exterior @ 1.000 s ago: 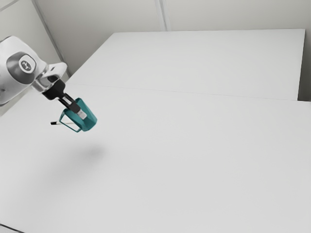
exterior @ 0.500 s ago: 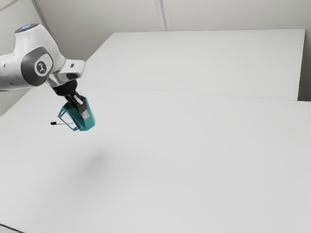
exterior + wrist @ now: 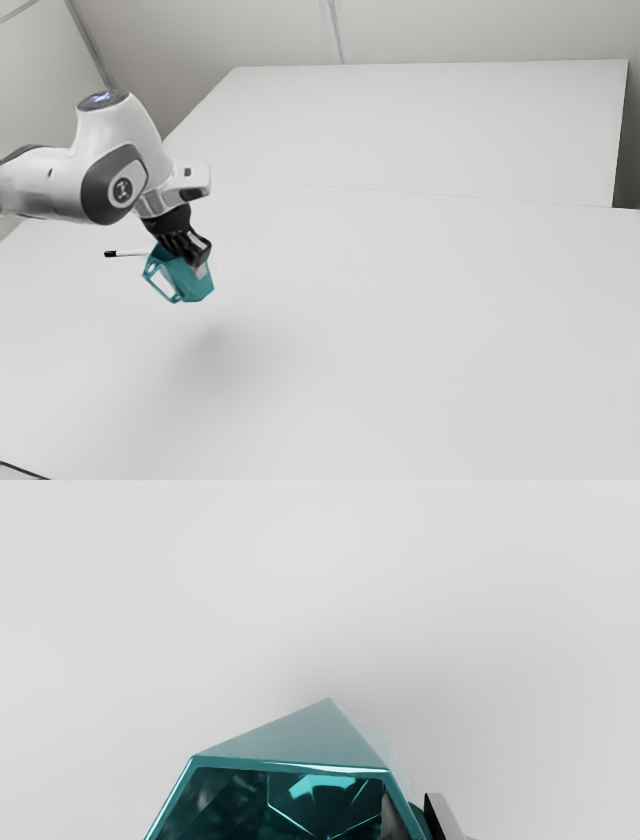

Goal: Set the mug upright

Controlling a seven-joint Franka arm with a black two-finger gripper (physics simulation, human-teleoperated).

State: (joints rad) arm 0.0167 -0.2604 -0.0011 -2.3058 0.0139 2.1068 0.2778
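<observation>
Gripper (image 3: 200,260) is closed on the mug (image 3: 192,283), pinching its wall: wrist view has one finger (image 3: 391,820) inside the cup and the other finger (image 3: 444,817) outside, wall between them. Mug is up in the air over the table (image 3: 420,340), with a soft shadow (image 3: 218,345) on the tabletop, apart from it. It's tilted, not fully upright, rim end up by the gripper, base lower and toward the exterior view's right. Handle (image 3: 157,289) points to the exterior view's left. Arm (image 3: 60,183) comes in from that same side. Pen (image 3: 128,253), white with a black end, lies on the table, seen near the handle in the exterior view.
</observation>
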